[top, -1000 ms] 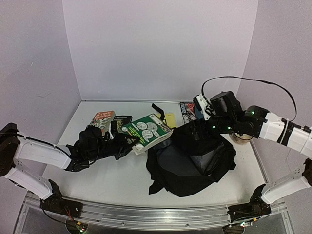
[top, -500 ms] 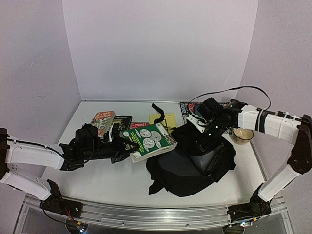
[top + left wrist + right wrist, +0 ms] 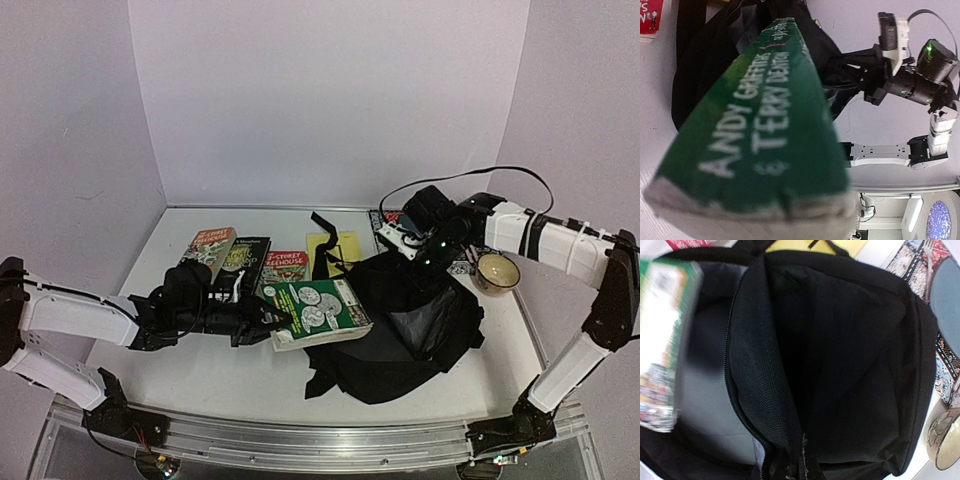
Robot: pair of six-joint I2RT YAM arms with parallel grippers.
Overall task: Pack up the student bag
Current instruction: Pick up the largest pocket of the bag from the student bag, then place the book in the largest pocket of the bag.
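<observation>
The student bag slumps just below the right gripper, whose fingers are closed tight, seemingly pinching the zip rim at the mouth; the wrist view looks straight down into the open compartment. The left gripper is clamped partway shut on the green book, whose end away from those fingers hovers over the bag's open compartment. The bag is probably light but floppy, sagging and folding shut, so the stiffer stitched rim looks the best hold; flat panels would bunch and slip
</observation>
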